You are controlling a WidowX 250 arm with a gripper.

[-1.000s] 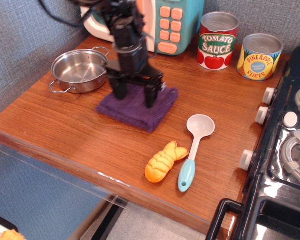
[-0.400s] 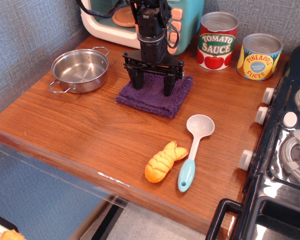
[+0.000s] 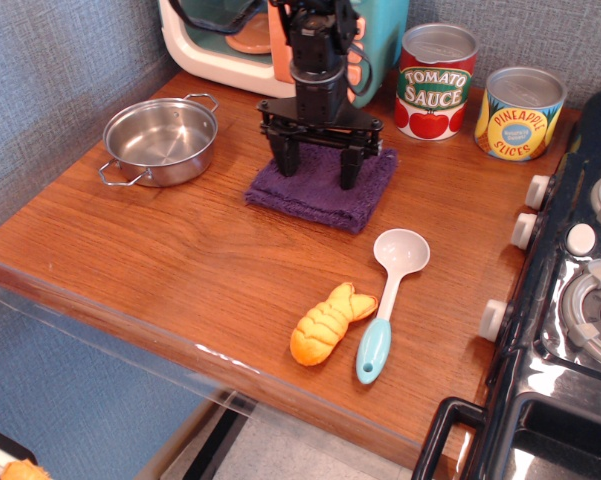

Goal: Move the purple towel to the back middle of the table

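1. Bench [image 3: 180, 250]: reddish-brown wood-grain top with a rounded front edge. It carries every item listed below except the stove and the arm.
2. Stove [image 3: 570, 330]: black, at the right edge of the bench, with white knobs along its side.
3. Toy microwave [image 3: 380, 40]: cream and teal, at the back of the bench, partly hidden by the arm.
4. Arm: black, coming down from the top of the view in front of the microwave. Its fingers [image 3: 319, 165] are spread apart, one tip on the left part of the towel and one on the right; both tips appear to touch the cloth.
5. Towel [image 3: 325, 190]: dark purple, folded, lying flat near the back middle of the bench, just in front of the microwave and right of the pot.
6. Pot [image 3: 162, 140]: steel, two-handled, empty, at the back left, close to the towel but apart from it.
7. Tomato sauce can [image 3: 435, 82] and pineapple can [image 3: 518, 113]: upright, side by side at the back right.
8. Ladle [image 3: 388, 300]: white bowl, teal handle, at the front right.
9. Pastry [image 3: 327, 322]: orange-yellow, just left of the ladle handle.
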